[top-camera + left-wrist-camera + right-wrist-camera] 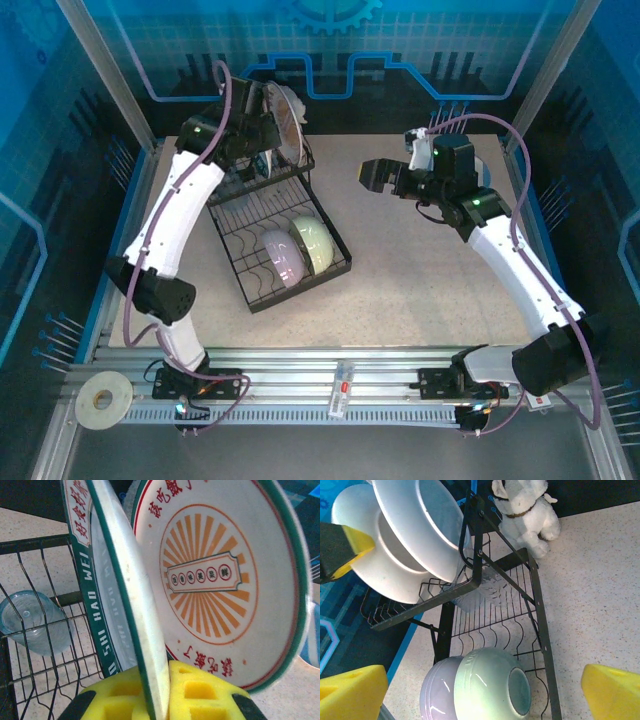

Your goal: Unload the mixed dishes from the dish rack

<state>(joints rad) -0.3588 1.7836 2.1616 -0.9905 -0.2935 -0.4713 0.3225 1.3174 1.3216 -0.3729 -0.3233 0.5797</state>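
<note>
The left hand [162,692] is shut tight on the lower rim of the front plate [131,595]. Its yellow pads [220,697] press against either face of the green-edged rim. That plate stands on edge in the raised tier of the dish rack [476,555]. Just behind it leans a second plate [215,575] with an orange sunburst, very close to the first, though I cannot tell whether the two touch. Beneath the tier the clear tumbler [35,625] rests on the wires. Farther along the lower tray, the green bowl [495,685] and the lavender bowl [437,692] stand on edge against each other. The right hand [372,176] hangs above the table [430,290] beside the rack, spread wide and holding nothing. A dog figurine [525,507] sits on the table by the rack's far end. The step in hand looks like taking out the front plate: the grip is made, but the plate is not yet lifted. The next move calls for drawing the plate up along its own plane, so it clears the wire slots without dragging its neighbour, then carrying it to bare table.
</note>
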